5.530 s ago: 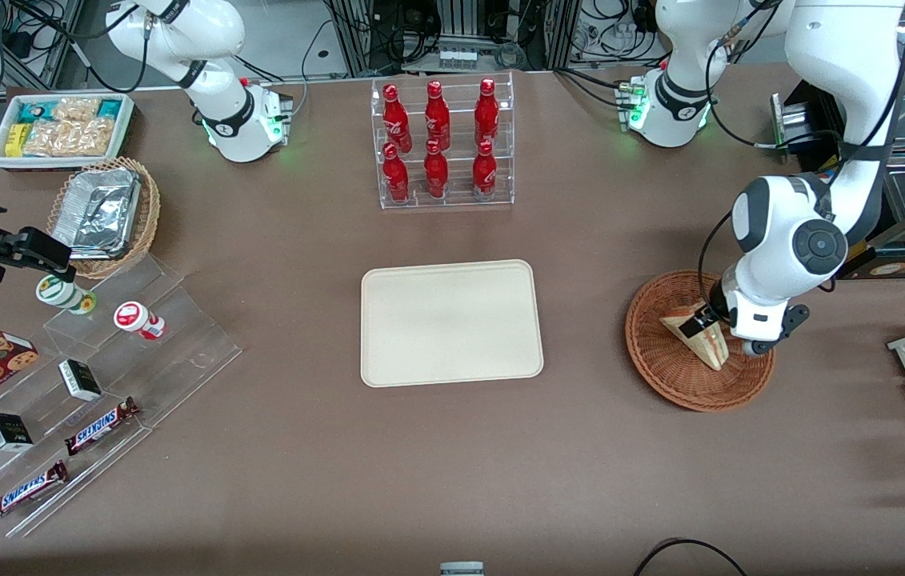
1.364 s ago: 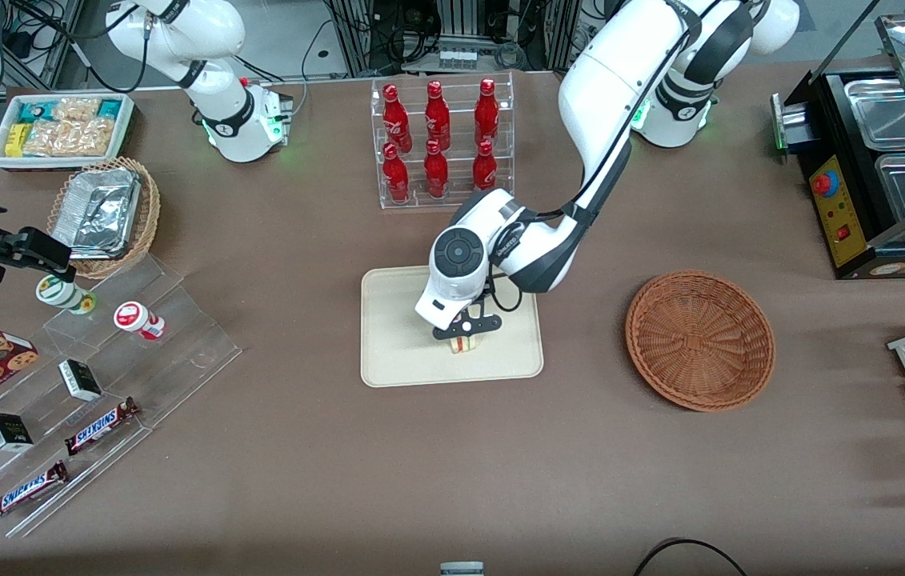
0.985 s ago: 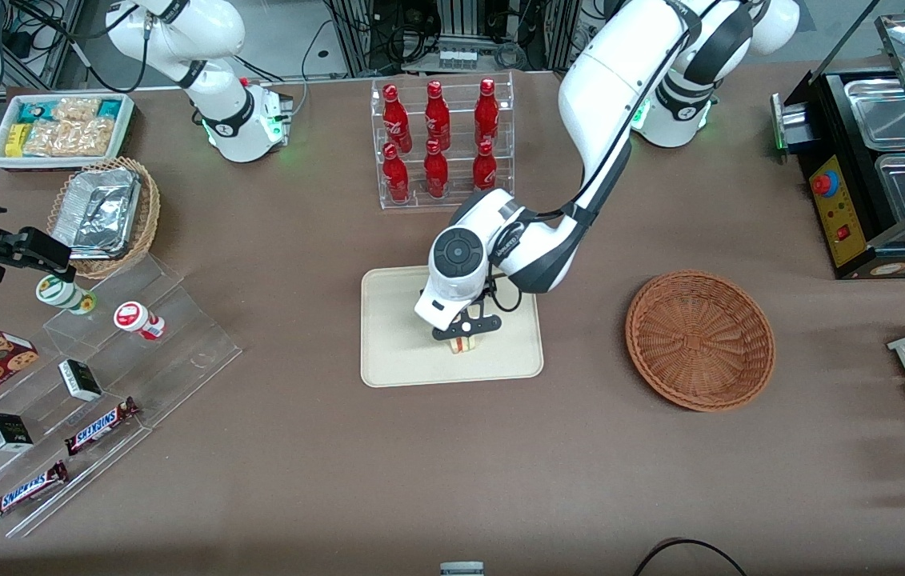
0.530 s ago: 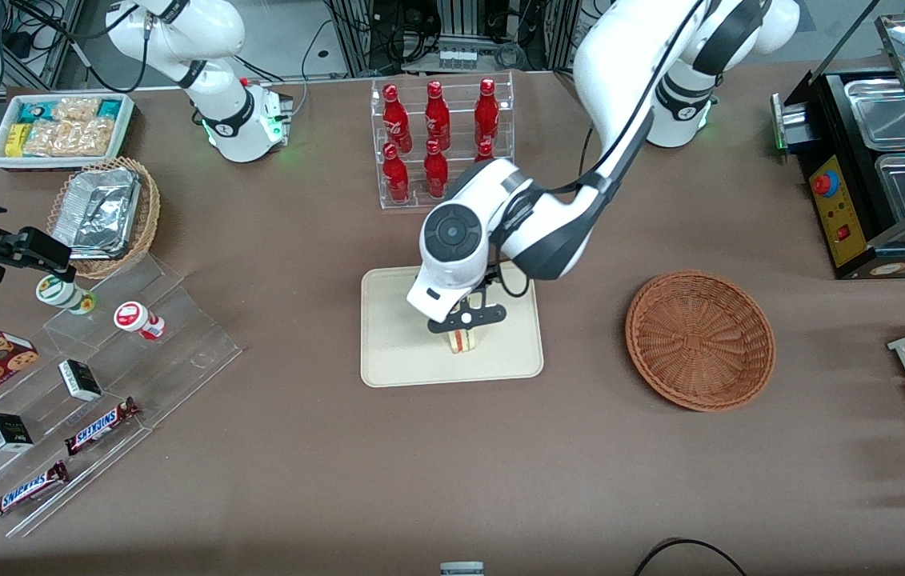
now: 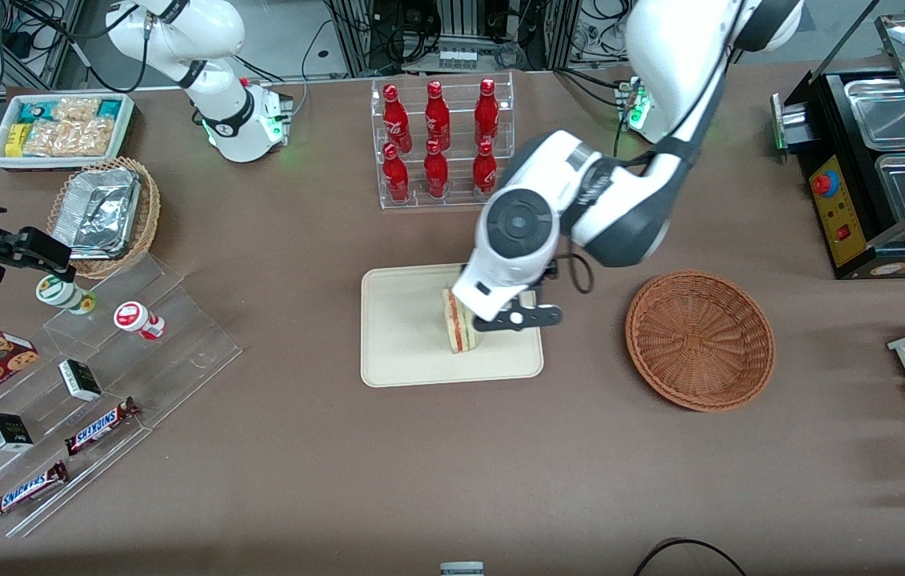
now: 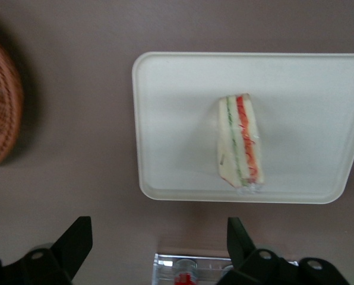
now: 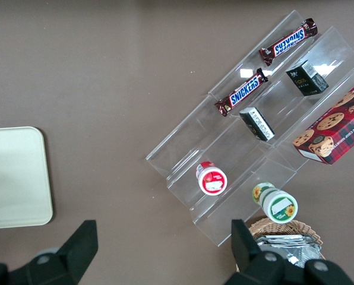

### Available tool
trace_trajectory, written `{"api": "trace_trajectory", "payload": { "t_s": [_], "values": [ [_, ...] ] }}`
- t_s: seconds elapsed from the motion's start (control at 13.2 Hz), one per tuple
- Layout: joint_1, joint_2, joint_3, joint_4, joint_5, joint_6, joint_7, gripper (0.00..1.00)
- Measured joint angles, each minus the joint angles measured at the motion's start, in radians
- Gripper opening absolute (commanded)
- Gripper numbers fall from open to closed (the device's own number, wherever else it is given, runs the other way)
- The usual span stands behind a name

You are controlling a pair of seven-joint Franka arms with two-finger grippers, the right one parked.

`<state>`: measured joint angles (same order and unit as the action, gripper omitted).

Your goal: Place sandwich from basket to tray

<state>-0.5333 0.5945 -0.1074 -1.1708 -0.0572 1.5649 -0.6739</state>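
End effector [image 6: 156, 249] open above sandwich [image 6: 240, 145] on tray [image 6: 171, 119].

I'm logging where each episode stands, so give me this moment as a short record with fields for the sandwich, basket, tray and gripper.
sandwich: standing on its edge on the tray, filling layers showing, nothing touching it
tray: in the middle of the table, holds only the sandwich
basket: empty, beside the tray toward the working arm's end of the table
gripper: open, raised above the tray's edge nearest the basket, holding nothing
task state: sandwich out of the basket and set on the tray
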Motion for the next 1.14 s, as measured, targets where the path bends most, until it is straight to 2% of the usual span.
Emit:
{"api": "trace_trajectory", "payload": {
  "t_s": [0.76, 0.91, 1.14],
  "values": [
    [0.333, -0.307, 0.007, -0.303, 0.000, -0.037, 0.424, 1.00],
    [0.412, -0.358, 0.008, -0.331, -0.001, -0.079, 0.509, 1.00],
    [0.480, -0.410, 0.008, -0.343, -0.001, -0.119, 0.548, 1.00]
  ]
}}
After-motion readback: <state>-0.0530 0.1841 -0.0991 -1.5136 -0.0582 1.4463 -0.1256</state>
